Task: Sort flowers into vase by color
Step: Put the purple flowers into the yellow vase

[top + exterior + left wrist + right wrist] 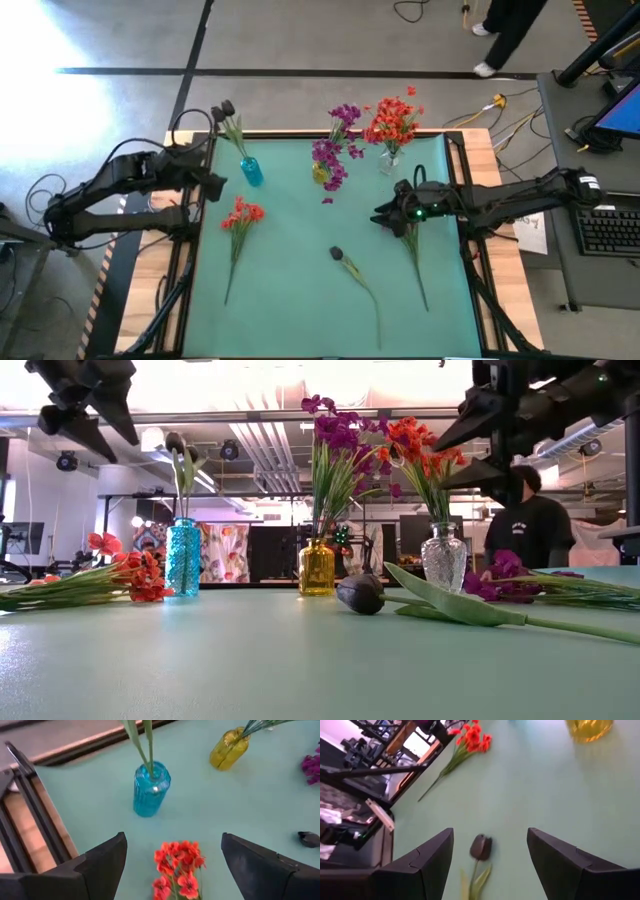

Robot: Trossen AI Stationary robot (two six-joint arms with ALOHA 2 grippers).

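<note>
Three vases stand at the mat's far side: a blue vase (251, 172) with dark buds, a yellow vase (321, 173) with purple flowers, and a clear vase (389, 160) with orange-red flowers. A loose orange-red flower (240, 216) lies on the mat's left. A dark-bud flower (338, 254) lies mid-mat. A purple flower (508, 574) lies on the right, and its stem (418, 270) runs toward the near edge. My left gripper (172, 865) hangs open in the air above the orange-red flower (178, 869). My right gripper (490, 855) is open, raised above the purple flower's head.
The teal mat (300, 310) has a dark frame with wooden table strips on both sides. A person (530, 525) stands beyond the far edge. A keyboard (608, 228) and cables lie off the table's right side. Bare mat lies between the loose flowers.
</note>
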